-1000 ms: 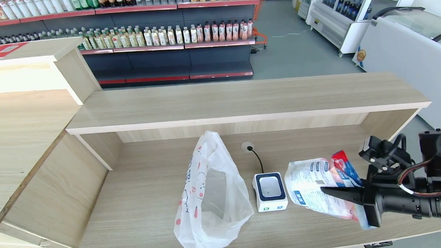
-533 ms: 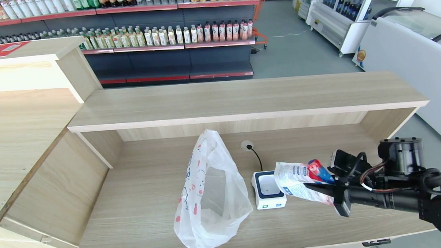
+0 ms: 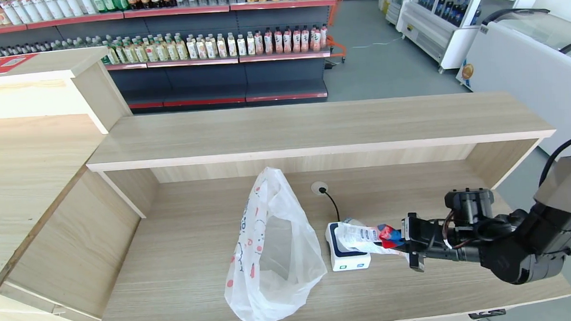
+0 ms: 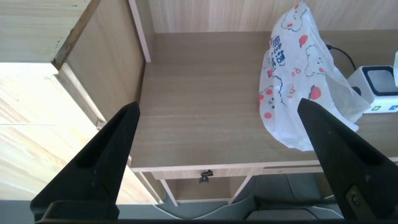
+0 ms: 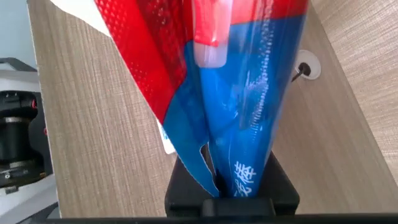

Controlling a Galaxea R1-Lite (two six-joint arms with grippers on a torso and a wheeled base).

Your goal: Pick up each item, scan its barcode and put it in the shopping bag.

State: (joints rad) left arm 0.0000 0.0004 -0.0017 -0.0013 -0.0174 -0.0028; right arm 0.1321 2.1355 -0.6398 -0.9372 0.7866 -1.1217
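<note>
Over the scanner [image 3: 340,264], packet [image 3: 360,234] level, long axis toward the shopping bag [image 3: 270,256]

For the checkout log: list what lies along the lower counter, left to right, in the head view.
shopping bag → scanner → packet, its left end over the scanner → right gripper, holding the packet's right end.

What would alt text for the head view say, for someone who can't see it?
The right pincer holds a white, red and blue packet over the barcode scanner on a wooden counter; a shopping bag stands beside the scanner.
</note>
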